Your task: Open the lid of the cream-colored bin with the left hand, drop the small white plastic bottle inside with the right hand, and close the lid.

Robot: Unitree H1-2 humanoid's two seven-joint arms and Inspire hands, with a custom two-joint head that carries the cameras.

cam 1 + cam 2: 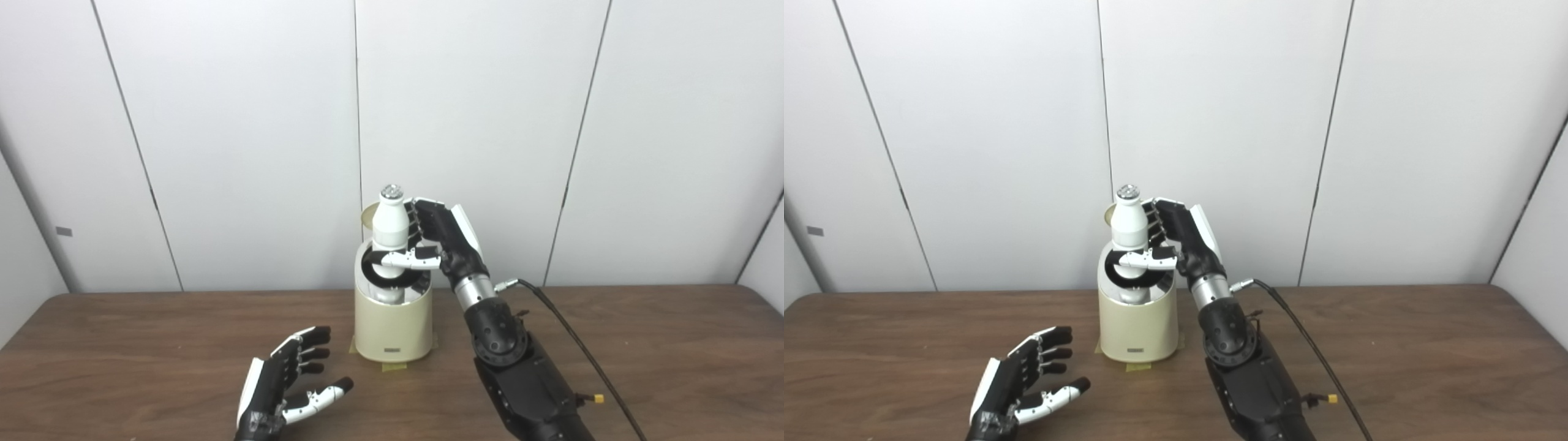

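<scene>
Left hand (288,383) rests nearest on the wooden table (643,343), fingers spread and curled around nothing, a little in front of and to the left of the cream-colored bin (393,321). Farther back, the right hand (429,236) grips the small white plastic bottle (391,223) upright, directly above the bin's open mouth, with the lid (369,215) raised behind it.
</scene>
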